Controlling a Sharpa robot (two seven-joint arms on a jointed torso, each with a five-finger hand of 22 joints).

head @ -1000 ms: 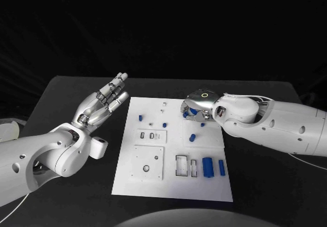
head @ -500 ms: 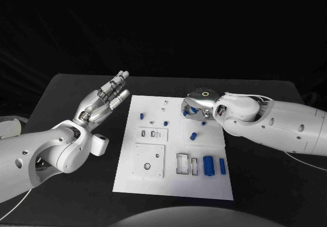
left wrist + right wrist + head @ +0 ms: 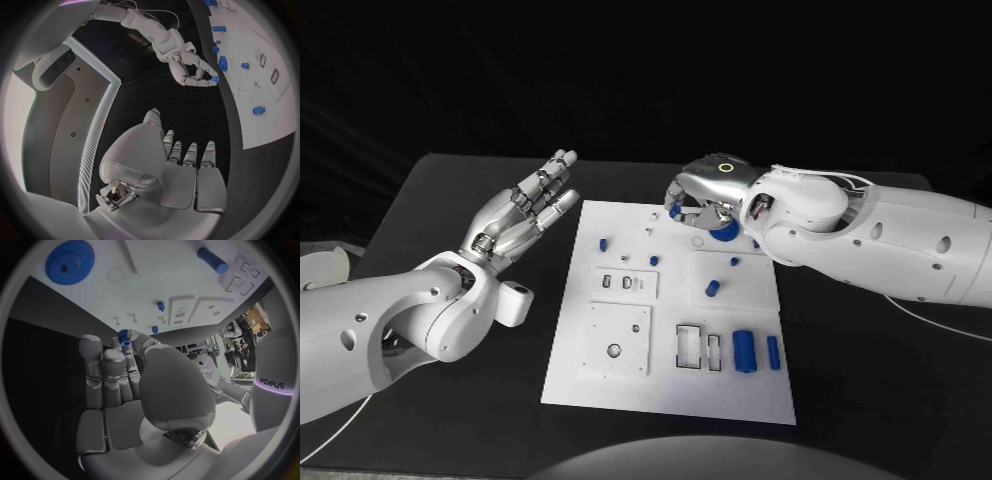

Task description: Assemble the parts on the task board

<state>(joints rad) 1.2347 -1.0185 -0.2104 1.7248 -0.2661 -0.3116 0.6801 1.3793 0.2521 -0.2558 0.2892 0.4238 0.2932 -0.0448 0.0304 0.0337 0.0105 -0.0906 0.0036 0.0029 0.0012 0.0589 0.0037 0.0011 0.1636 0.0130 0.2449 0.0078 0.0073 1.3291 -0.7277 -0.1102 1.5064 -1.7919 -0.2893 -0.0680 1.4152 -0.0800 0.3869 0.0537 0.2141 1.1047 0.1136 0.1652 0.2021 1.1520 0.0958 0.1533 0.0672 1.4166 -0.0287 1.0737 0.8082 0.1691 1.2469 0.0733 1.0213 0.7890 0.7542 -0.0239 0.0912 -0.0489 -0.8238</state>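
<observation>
The flat white task board (image 3: 668, 330) lay in the middle of the black table (image 3: 877, 350). The robot's silver right hand (image 3: 700, 203) hung over the far edge of the board. Its fingers were curled in, and it pinched a small blue toothed part (image 3: 124, 335) at its fingertips. The right wrist view showed that part best, a tiny blue gear on a short stem, held between the thumb and a finger.

Just beside that hand, a big round blue gear (image 3: 726, 231) sat on the board. In the right wrist view it (image 3: 69, 261) was a flat blue wheel with teeth all round it.

More small blue parts were on the board. A short blue peg (image 3: 603, 244) sat near the left edge. A small blue piece (image 3: 734, 262) and a blue cylinder (image 3: 713, 288) lay in the middle on the right side. Two long blue blocks, one wide (image 3: 744, 351) and one thin (image 3: 773, 350), lay side by side near the front right corner, next to two empty slots (image 3: 688, 345).

The silver left hand (image 3: 524, 212) was up over the table, to the left of the board. Its fingers were straight and apart, and it held nothing.
</observation>
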